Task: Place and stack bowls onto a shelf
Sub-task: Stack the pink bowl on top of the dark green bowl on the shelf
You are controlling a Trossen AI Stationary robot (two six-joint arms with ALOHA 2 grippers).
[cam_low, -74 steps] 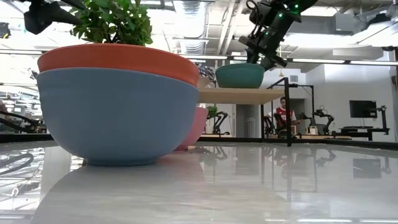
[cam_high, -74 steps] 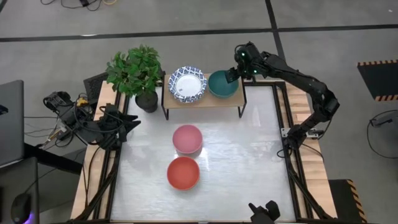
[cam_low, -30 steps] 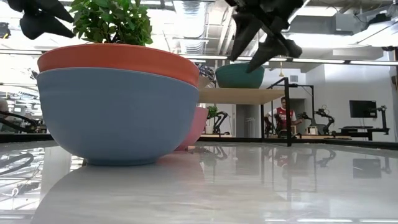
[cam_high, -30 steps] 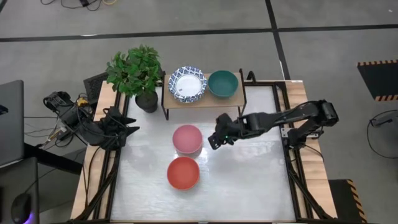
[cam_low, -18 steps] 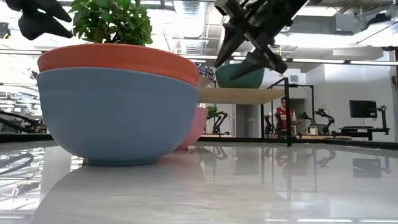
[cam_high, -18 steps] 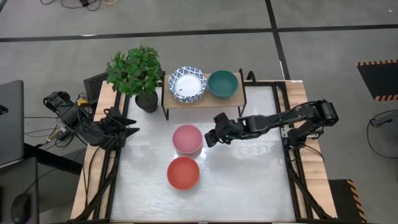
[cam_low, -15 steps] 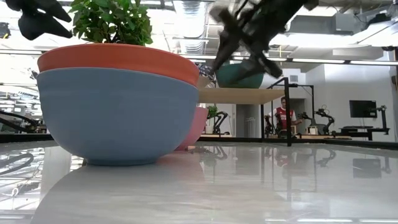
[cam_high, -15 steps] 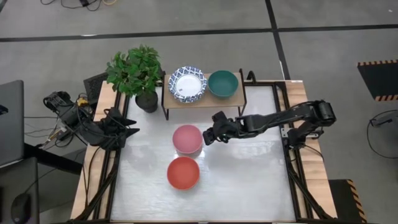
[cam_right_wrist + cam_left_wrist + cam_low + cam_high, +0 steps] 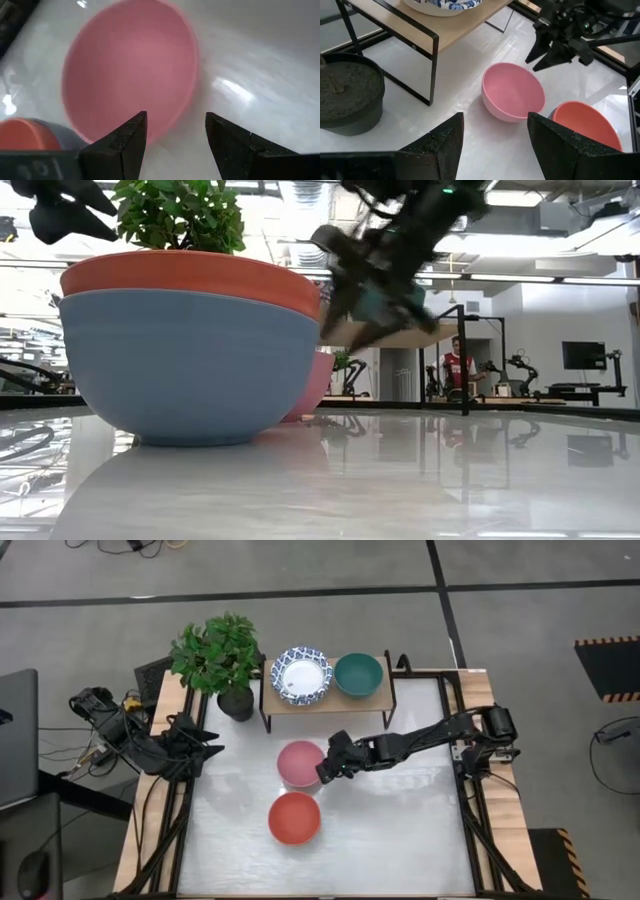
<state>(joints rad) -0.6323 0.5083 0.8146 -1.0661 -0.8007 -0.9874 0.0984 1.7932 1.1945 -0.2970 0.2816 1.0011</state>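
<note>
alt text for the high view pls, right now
The right gripper, open, reaches across the white table to the rim of the pink bowl, with the red bowl just in front. The shelf holds a blue-patterned bowl and a teal bowl beside a plant; the left gripper waits at the left edge.

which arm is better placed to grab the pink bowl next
The right. Its open right gripper is at the pink bowl's rim, fingers facing it, while the left gripper waits open at the table's left edge.
</note>
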